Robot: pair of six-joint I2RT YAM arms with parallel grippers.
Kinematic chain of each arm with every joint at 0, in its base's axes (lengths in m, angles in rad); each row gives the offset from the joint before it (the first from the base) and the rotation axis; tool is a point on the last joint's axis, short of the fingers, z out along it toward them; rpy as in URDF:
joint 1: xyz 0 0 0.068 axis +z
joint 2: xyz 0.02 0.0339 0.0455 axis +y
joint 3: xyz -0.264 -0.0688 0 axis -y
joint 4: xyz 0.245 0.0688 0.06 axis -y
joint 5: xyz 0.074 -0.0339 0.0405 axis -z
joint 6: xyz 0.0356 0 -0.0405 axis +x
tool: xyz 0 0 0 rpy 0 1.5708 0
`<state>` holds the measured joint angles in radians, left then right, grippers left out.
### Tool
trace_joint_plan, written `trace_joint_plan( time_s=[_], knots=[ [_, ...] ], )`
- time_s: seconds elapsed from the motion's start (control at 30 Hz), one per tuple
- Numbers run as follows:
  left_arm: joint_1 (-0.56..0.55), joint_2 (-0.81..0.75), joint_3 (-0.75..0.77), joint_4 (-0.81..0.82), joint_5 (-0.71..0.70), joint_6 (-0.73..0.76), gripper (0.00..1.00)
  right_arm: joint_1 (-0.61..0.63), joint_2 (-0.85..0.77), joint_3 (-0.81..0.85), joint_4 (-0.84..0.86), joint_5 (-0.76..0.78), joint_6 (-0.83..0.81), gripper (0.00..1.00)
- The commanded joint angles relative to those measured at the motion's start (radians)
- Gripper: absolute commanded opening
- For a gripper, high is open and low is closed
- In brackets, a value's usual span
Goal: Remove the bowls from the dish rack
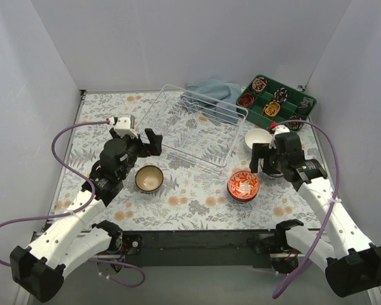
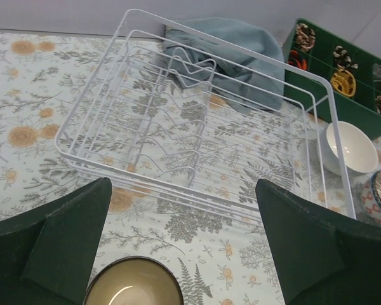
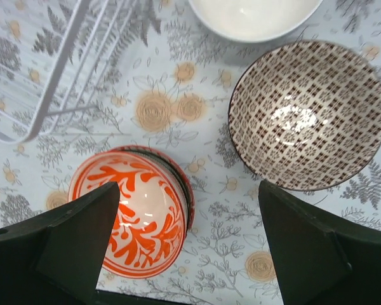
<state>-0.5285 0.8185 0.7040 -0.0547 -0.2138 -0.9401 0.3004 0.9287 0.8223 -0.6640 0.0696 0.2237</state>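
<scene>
left gripper [image 2: 183, 190]: i held it spread wide
dish rack [image 2: 178, 136]: lay just ahead
tan bowl [image 2: 133, 283]: sat beneath it
right gripper [image 3: 189, 187]: likewise spread

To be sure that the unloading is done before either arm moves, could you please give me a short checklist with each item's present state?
1. Dish rack holds no bowls: ok.
2. Left gripper open and empty: ok.
3. Right gripper open and empty: ok.
4. Tan bowl, orange bowl, white bowl and patterned bowl upright, outside the rack: ok.
5. Another bowl nested under the orange bowl: cannot tell.
</scene>
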Motion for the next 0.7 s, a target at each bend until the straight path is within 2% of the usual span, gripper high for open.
trace_joint_plan(
  time_s=[0.0, 0.1, 0.23, 0.43, 0.5, 0.67],
  knots=[
    [0.064, 0.062, 0.116, -0.074, -0.056, -0.054, 0.98, -0.029, -0.027, 0.086, 0.104, 0.105, 0.035, 0.99],
    [0.123, 0.074, 0.141, -0.118, -0.029, -0.091, 0.98, -0.049, -0.04, 0.138, 0.112, 0.105, 0.051, 0.98],
    [0.186, 0.039, 0.19, -0.256, -0.004, -0.157, 0.98, -0.049, -0.132, 0.161, 0.11, 0.174, 0.057, 0.99],
    [0.188, -0.217, 0.187, -0.368, -0.036, -0.105, 0.98, -0.049, -0.383, 0.124, 0.112, 0.297, 0.002, 0.98],
    [0.185, -0.348, 0.157, -0.381, -0.058, -0.085, 0.98, -0.05, -0.451, 0.11, 0.113, 0.305, -0.02, 0.98],
    [0.185, -0.547, 0.126, -0.436, -0.091, -0.074, 0.98, -0.049, -0.66, 0.034, 0.15, 0.343, -0.078, 0.99]
  ],
)
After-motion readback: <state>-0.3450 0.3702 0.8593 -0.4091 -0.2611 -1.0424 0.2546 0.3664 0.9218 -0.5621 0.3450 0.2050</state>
